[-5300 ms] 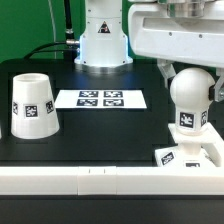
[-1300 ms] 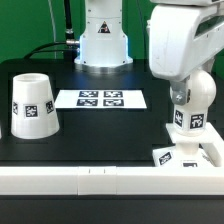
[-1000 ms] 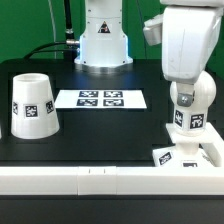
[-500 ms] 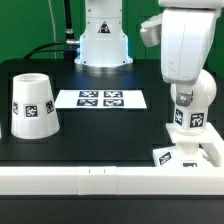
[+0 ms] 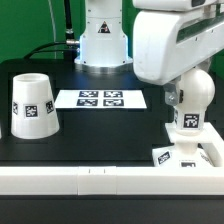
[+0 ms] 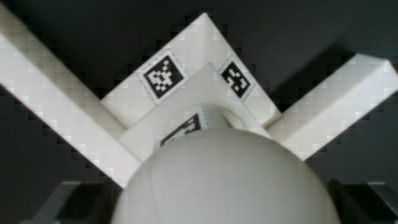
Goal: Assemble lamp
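Observation:
The lamp's white bulb [image 5: 191, 98] stands upright on the flat square base [image 5: 188, 156] at the exterior view's right, with a tag on its neck. In the wrist view the bulb [image 6: 222, 178] fills the middle, and the tagged base [image 6: 187, 75] lies beyond it. My gripper [image 6: 221, 200] is straight over the bulb, with a dark finger against each flank [image 6: 75, 200], and it grips the bulb. In the exterior view the arm's white body hides the jaws except for one that shows at the bulb's left side. The tapered shade [image 5: 31, 104] stands mouth-down at the exterior view's left, apart from the gripper.
The marker board [image 5: 100, 98] lies flat in the middle of the black table. The robot's base column [image 5: 103, 40] stands behind it. A white rail [image 5: 90, 180] runs along the table's near edge.
The arm stayed at the same height over the bulb. In the last half second its wrist turned about the bulb, and the bulb's tag shifted slightly toward the exterior view's left.

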You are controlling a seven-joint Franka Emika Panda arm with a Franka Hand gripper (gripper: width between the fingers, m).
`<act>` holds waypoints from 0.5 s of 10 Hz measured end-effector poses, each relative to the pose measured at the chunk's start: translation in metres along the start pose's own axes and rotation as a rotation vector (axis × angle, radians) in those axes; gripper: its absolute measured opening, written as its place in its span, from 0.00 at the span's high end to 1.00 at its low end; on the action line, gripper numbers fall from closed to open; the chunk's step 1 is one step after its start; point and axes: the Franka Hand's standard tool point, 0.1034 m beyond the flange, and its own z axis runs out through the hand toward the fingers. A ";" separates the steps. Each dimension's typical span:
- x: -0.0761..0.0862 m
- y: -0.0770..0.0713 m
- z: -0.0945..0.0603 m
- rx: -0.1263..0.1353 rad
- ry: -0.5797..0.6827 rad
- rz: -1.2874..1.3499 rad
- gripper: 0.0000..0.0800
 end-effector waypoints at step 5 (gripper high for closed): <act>0.002 0.000 -0.004 0.014 0.016 0.298 0.28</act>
